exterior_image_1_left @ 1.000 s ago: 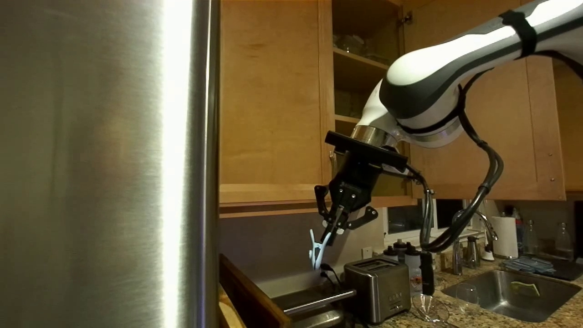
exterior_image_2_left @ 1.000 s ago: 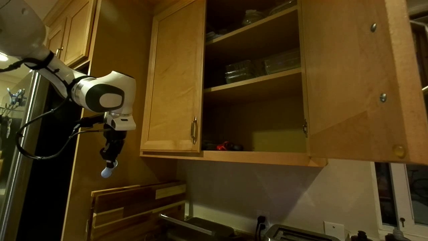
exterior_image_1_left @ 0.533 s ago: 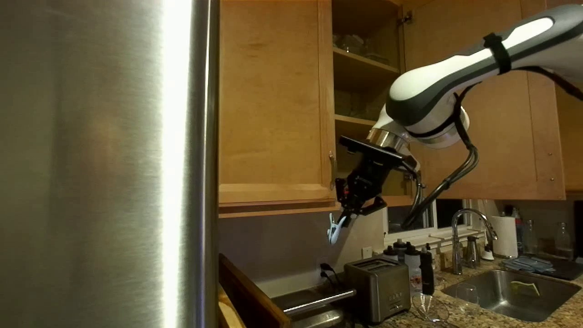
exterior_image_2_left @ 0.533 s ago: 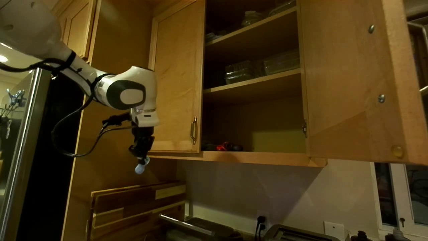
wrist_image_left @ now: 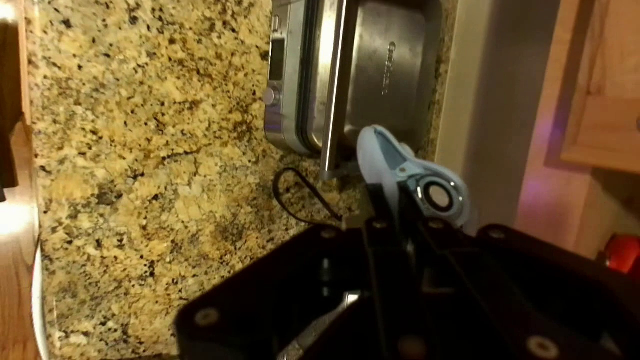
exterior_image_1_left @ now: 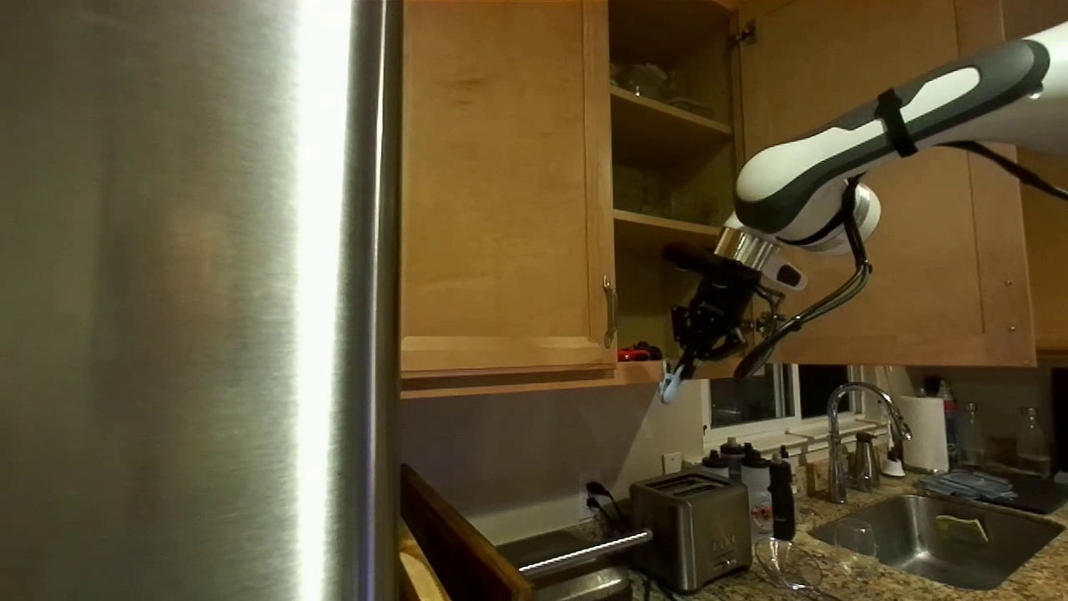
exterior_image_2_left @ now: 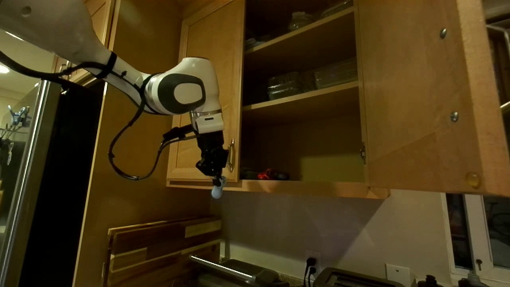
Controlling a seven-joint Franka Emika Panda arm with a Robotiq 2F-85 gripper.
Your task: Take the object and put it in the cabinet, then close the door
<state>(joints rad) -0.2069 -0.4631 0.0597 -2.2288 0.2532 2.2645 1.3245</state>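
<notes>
The object is a small light-blue clip [wrist_image_left: 372, 152], pinched between the black fingers of my gripper [wrist_image_left: 392, 202]. One blue arm of the clip runs between the fingertips; a round ring part sits beside them. In both exterior views the clip [exterior_image_1_left: 669, 386] hangs below the gripper [exterior_image_2_left: 217, 181], tilted downward. It is in front of the wooden cabinet [exterior_image_2_left: 310, 186], around the height of its bottom edge and, in an exterior view, left of the opening. The cabinet's door [exterior_image_2_left: 414, 99] stands wide open on the right, showing its inner face.
The cabinet's matching left door [exterior_image_1_left: 501, 184] is closed. A red and black item [exterior_image_2_left: 269, 174] lies on the bottom shelf, clear containers [exterior_image_2_left: 285, 85] above. Below are a toaster [exterior_image_1_left: 692, 534], a toaster oven [wrist_image_left: 395, 70] and wooden boards [exterior_image_2_left: 167, 239]. A steel appliance [exterior_image_1_left: 167, 250] fills one side.
The arm has carried the clip up and to the right in both exterior views, closer to the cabinet opening. The grip has stayed the same. The open door has not visibly moved.
</notes>
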